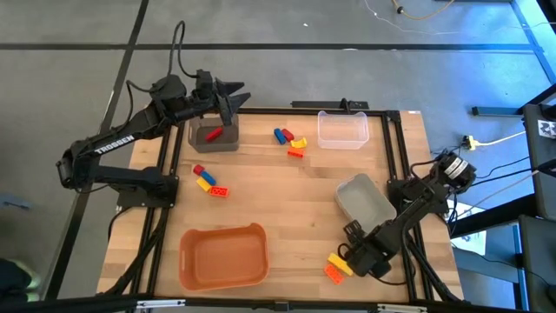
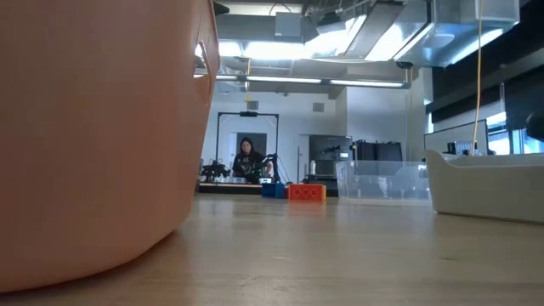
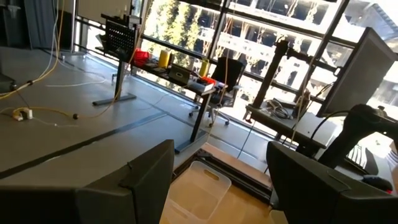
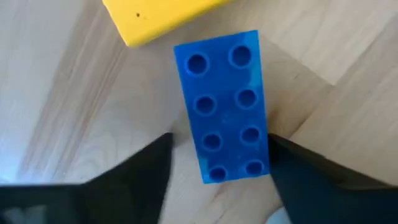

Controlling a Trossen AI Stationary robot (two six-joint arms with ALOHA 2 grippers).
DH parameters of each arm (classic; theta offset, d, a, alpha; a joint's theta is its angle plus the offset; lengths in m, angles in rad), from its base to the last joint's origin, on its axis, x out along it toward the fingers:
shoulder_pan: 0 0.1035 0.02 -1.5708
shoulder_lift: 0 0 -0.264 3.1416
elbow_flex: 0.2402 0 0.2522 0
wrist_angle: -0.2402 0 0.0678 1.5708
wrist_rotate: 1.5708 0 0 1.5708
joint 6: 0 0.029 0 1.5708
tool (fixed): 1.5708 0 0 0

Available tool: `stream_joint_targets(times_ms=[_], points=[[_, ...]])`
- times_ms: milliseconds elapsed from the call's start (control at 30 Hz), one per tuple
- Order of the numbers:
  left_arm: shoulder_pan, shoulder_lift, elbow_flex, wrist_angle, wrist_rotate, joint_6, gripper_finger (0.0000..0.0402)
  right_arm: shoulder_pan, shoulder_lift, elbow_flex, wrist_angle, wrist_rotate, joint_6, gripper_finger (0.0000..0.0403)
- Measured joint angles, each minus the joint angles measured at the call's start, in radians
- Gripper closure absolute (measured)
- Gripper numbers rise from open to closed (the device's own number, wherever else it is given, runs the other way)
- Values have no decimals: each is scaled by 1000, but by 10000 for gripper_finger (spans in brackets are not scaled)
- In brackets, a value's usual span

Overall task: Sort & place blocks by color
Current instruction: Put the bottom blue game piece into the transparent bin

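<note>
In the right wrist view a blue block (image 4: 224, 106) with eight studs lies flat on the table, next to a yellow block (image 4: 158, 18). My right gripper (image 4: 219, 158) points down over it and is open, one finger on each side of its near end. In the high view this gripper (image 1: 352, 255) is near the front right, beside a yellow block (image 1: 340, 263) and an orange one (image 1: 334, 274). My left gripper (image 1: 230, 100) hovers open and level above the dark bin (image 1: 198, 143), which holds a red block (image 1: 212, 135). My right gripper comes from above, its fingers across the blue block's long sides. One finger (image 4: 292, 168) stands right at the block's long side (image 4: 264, 155); whether it touches, I cannot tell. The other finger (image 4: 149, 168) is apart from it. The block lies flat on the table.
Loose blocks lie at the far middle (image 1: 291, 142) and at the left (image 1: 208, 181). A clear bin (image 1: 342, 139) stands at the far right, a grey bin (image 1: 365, 198) just behind my right gripper, an orange bin (image 1: 223, 256) at the front left. A person (image 2: 246, 157) shows far behind.
</note>
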Motion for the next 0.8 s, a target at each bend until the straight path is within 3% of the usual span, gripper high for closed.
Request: stream_joint_targets(times_ms=[100,267,467,633,800], points=[[0,0,0,5,-1,-3,154,2,2,8,8,17,43,262],[-1,-1,0,15,-1,-31,154,-1,-16,48,-18,17,79,261],[-1,-18,0,30,4,-25,154,-27,-172,138,-165,8,200,261],[-2,-30,0,30,27,-23,154,-169,-318,146,-98,82,261,261],[-3,-28,0,28,170,-23,154,-424,-392,146,72,246,135,261]])
